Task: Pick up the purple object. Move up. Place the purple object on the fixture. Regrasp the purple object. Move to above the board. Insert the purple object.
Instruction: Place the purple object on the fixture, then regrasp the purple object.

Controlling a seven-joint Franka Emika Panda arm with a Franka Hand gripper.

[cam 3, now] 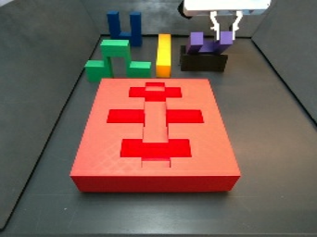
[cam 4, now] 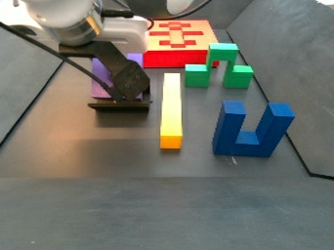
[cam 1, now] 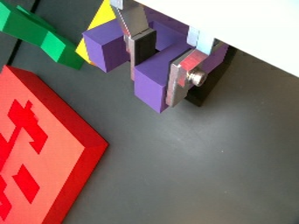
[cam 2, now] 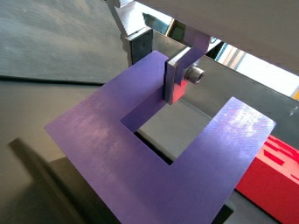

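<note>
The purple object point(cam 3: 198, 42) rests on the dark fixture point(cam 3: 205, 63) at the back right, beyond the red board point(cam 3: 155, 130). My gripper point(cam 3: 223, 31) comes down from above and is shut on one of its prongs. In both wrist views the silver fingers clamp that prong: my gripper point(cam 1: 162, 70) has one finger in the U's slot and one outside, on the purple object point(cam 1: 149, 92), with the fixture point(cam 1: 204, 90) behind it. My gripper point(cam 2: 158, 70) holds the purple object point(cam 2: 117, 131). In a side view, my gripper point(cam 4: 124, 78), the purple object point(cam 4: 104, 73) and the fixture point(cam 4: 120, 105) show at the left.
A yellow bar point(cam 3: 164, 54) lies just beside the fixture. A green arch block point(cam 3: 114, 57) and a blue two-pronged block point(cam 3: 122, 23) stand further along the back. The board's corner shows in the wrist views point(cam 1: 41, 149) point(cam 2: 271, 171).
</note>
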